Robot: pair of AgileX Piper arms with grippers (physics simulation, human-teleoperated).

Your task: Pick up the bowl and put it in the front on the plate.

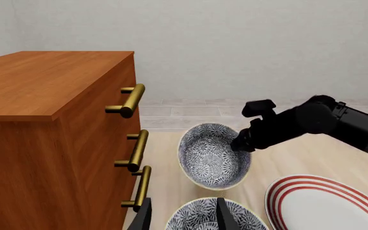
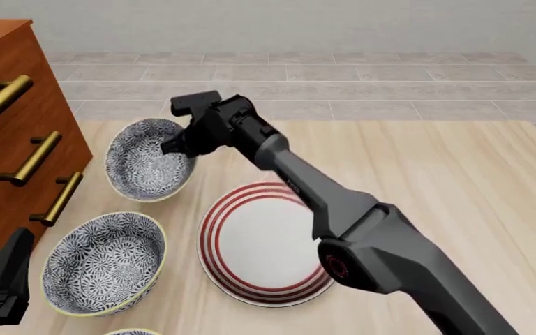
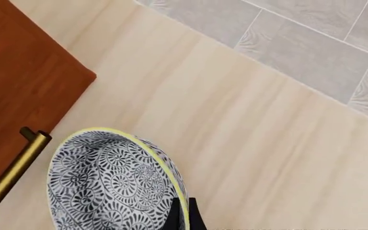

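The bowl [image 2: 147, 166], blue-and-white patterned with a pale yellow rim, is at the far left of the table, tilted so its inside faces the near side. My right gripper [image 2: 176, 146] reaches across and is shut on its right rim; the right wrist view shows the fingertips [image 3: 182, 215] pinching the rim of the bowl [image 3: 107, 187]. In the left wrist view, the bowl [image 1: 212, 155] hangs from the right gripper [image 1: 241, 143]. The red-ringed white plate [image 2: 263, 248] lies to the near right of the bowl. My left gripper [image 1: 184, 219] is open at the near left.
A wooden drawer cabinet [image 2: 8, 139] with brass handles stands along the left edge, close to the bowl. A wider bowl of the same pattern [image 2: 105, 264] sits near the left gripper [image 2: 5, 279]. Another rim [image 2: 133, 332] peeks in at the bottom edge.
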